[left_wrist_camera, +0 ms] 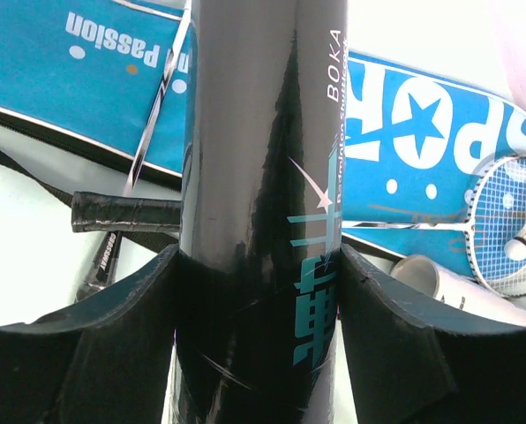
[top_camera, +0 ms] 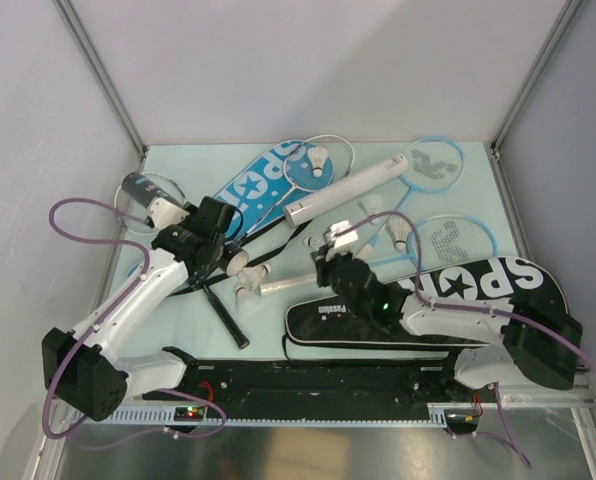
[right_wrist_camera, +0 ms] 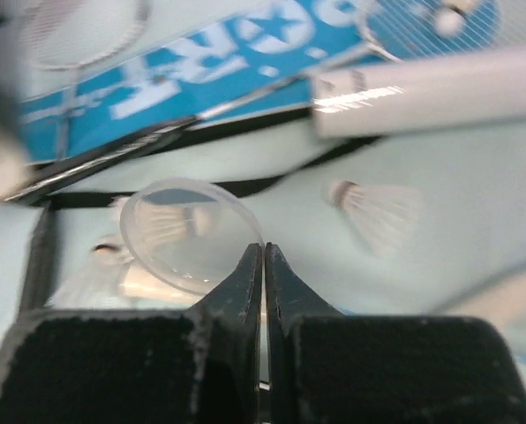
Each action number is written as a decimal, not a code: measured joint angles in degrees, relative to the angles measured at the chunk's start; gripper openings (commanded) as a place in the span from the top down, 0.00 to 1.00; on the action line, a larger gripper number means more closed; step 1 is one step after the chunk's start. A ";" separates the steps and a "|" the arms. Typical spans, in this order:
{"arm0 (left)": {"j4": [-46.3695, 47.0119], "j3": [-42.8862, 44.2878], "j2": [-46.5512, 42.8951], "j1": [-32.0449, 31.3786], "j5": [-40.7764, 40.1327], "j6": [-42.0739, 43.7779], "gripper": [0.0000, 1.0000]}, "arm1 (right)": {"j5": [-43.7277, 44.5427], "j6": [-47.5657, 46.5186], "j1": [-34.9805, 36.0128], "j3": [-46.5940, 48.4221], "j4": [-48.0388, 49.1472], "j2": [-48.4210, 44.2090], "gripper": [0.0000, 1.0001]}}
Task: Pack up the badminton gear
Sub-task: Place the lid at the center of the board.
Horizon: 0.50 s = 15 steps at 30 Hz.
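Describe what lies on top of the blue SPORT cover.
A racket head rests on the far end of the blue cover, a shuttlecock on its strings. Whatever is beneath or inside the cover is hidden.

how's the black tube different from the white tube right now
The black tube is clamped in the left gripper's jaws; the white tube lies loose among the rackets, with neither gripper on it. The black tube is glossy, with teal print and BOKA lettering; the white tube shows no such print from above. Both are long, slim cylinders.
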 measured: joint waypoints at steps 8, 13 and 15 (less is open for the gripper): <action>-0.04 3.34 -2.64 0.00 3.04 11.37 1.00 | -1.75 24.94 -18.40 3.10 -38.23 -9.25 1.00; 0.02 3.65 -6.01 0.20 4.81 19.17 0.95 | -3.91 34.62 -27.15 1.31 -53.00 -11.74 1.00; 0.50 3.56 -7.45 0.52 5.53 22.49 0.92 | -3.91 37.55 -29.97 0.48 -57.48 -11.74 1.00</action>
